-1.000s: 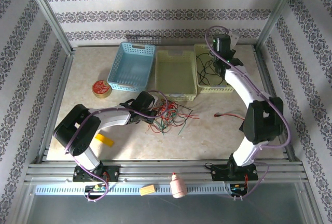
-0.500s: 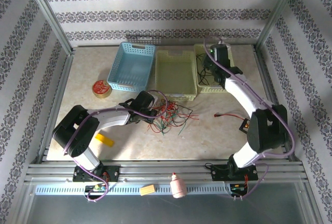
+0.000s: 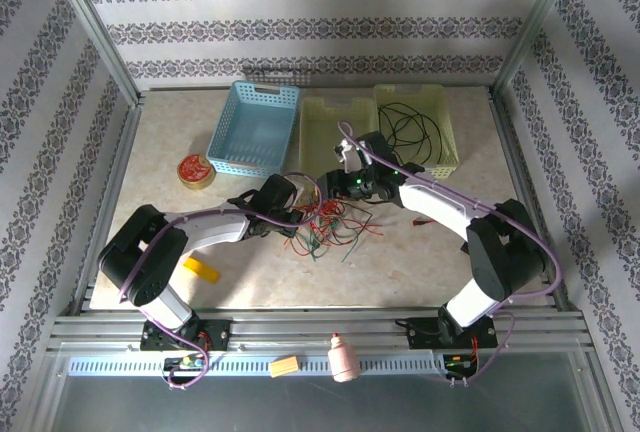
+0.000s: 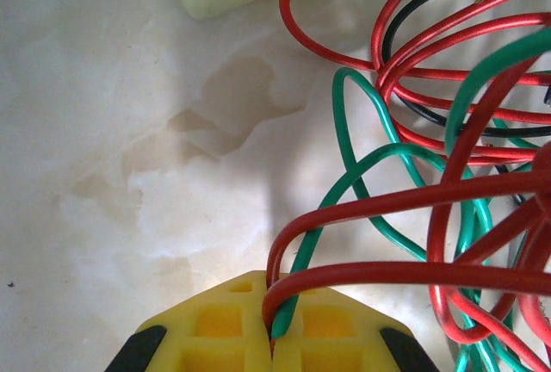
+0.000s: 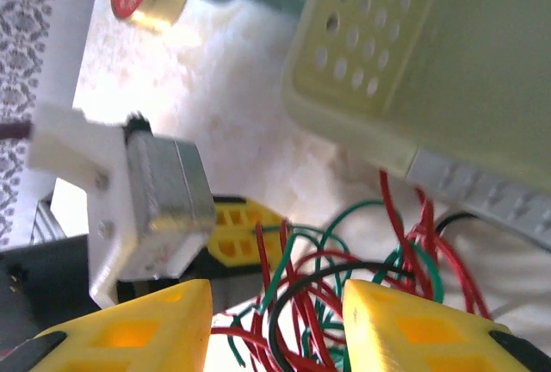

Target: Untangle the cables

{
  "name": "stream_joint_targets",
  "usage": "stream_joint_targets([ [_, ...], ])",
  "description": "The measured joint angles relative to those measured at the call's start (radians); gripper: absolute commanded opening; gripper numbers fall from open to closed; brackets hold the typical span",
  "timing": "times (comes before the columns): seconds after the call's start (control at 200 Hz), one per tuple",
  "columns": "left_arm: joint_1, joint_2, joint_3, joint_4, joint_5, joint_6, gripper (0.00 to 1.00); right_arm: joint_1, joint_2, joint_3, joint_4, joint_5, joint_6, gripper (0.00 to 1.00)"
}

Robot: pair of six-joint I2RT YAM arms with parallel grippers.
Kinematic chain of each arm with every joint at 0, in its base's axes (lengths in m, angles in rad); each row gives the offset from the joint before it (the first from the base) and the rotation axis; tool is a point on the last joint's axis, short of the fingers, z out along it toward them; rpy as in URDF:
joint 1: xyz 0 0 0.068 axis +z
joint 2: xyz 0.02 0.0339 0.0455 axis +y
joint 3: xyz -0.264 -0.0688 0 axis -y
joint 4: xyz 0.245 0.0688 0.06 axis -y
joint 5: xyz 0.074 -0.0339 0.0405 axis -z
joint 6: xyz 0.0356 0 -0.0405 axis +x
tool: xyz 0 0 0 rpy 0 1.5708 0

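While the left tool [image 4: 274, 342] clamps two cables [image 4: 413, 275], three baskets [image 3: 268, 87] stand.

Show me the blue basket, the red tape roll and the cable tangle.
blue basket [image 3: 255, 134], top external view, on its bare floor
red tape roll [image 3: 194, 170], top external view, on its red top face
cable tangle [image 3: 325, 228], top external view, on the red and green wires mid-heap

Near side open
Thin red, green, black cables [image 3: 322, 224] crowd between left gripper [image 3: 299, 214] and right gripper [image 3: 345, 190]; pale yellow perforated plastic basket [image 3: 325, 137] seemingly walls the rear.
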Motion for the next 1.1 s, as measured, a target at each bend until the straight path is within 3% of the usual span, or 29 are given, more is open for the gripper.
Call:
stream_joint_targets([
  [0.47,0.0,-0.002,0.0,0.0,0.014,0.0,0.0,0.014,0.051,-0.007,-0.016,-0.055,0.017,0.36],
  [0.63,0.0,-0.002,-0.005,0.0,0.017,0.0,0.0,0.014,0.065,0.006,-0.042,-0.058,0.014,0.12],
  [0.715,0.0,-0.006,-0.006,0.0,0.017,0.0,0.0,0.014,0.066,0.007,-0.048,-0.06,0.012,0.06],
  [0.87,0.0,-0.031,-0.019,0.0,0.016,-0.005,0.22,0.006,0.063,0.006,-0.049,-0.056,0.014,0.01],
  [1.05,0.0,-0.111,-0.049,-0.019,-0.016,-0.007,0.35,-0.043,0.036,-0.018,-0.046,-0.058,0.016,0.0],
  [1.1,0.0,-0.138,-0.054,-0.034,-0.029,-0.006,0.44,-0.061,0.03,-0.021,-0.046,-0.061,0.017,0.0],
])
